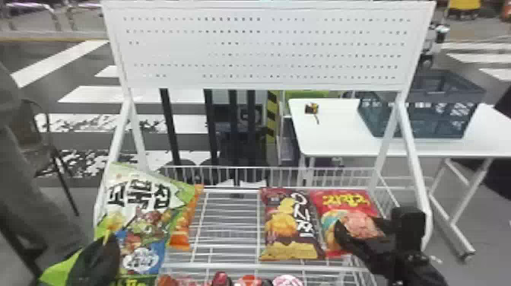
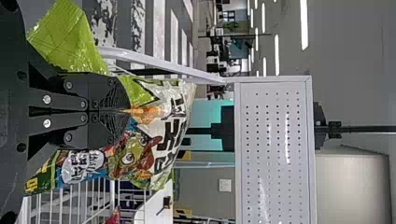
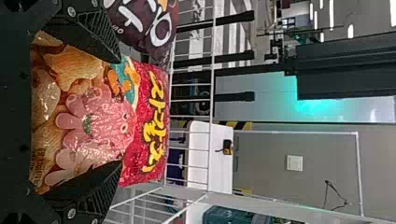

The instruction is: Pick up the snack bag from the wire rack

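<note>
- A large green, white and blue plastic snack bag (image 1: 146, 216) is pinched between the black fingers of the left gripper (image 1: 111, 241) at the left edge of the white wire rack (image 1: 228, 265); whether it touches the rack cannot be told.
- A red plastic snack bag (image 1: 353, 205) is seen near the rack's right edge, with the fingers of the right gripper (image 1: 374, 228) spread at its two sides; whether it is touched by them cannot be told.
- Just beside the red bag, towards the rack's middle, a dark brown plastic snack bag (image 1: 291, 224) is placed.
- An orange bag (image 1: 182, 228) is partly hidden behind the green one.
</note>
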Available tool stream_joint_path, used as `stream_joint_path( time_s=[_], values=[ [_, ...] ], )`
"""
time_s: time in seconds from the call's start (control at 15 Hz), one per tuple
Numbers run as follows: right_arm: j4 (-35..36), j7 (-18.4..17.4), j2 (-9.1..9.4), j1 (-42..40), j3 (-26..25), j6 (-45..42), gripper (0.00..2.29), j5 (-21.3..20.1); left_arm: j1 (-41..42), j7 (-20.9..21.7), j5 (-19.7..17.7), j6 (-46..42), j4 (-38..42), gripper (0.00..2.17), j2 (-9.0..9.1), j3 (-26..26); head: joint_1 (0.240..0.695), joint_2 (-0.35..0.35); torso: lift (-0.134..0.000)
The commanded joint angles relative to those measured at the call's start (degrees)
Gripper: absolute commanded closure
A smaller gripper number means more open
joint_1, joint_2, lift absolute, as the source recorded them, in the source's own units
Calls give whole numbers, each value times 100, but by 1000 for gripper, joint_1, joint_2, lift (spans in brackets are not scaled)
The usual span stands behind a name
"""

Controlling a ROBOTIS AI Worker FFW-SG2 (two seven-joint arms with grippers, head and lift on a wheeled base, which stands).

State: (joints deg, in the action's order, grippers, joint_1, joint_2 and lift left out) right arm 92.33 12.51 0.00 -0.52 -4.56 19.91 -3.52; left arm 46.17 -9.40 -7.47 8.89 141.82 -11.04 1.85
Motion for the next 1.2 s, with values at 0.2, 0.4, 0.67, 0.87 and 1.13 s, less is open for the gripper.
stream_joint_path(
  time_s=[0.2,0.4,0.67,0.87,1.13],
  values=[
    [-66,-11,5,246,-1,1046,1561,-149,-55,0,-18,3,-58,1636,-21,0,499,0,0],
    [93,-29,5,193,26,1063,2111,-149,-73,0,-27,21,-67,1636,-30,0,499,0,0],
    [558,-266,5,-27,78,1099,2111,-114,-64,-9,-27,21,-67,1636,-39,0,499,0,0],
    [1332,-389,5,-449,131,1028,2108,62,-64,-9,-18,21,-67,1636,-30,-36,499,0,0],
    [2756,-389,5,-1398,333,765,2108,123,-38,-9,-1,21,-40,1636,-30,-88,499,0,0]
  ],
)
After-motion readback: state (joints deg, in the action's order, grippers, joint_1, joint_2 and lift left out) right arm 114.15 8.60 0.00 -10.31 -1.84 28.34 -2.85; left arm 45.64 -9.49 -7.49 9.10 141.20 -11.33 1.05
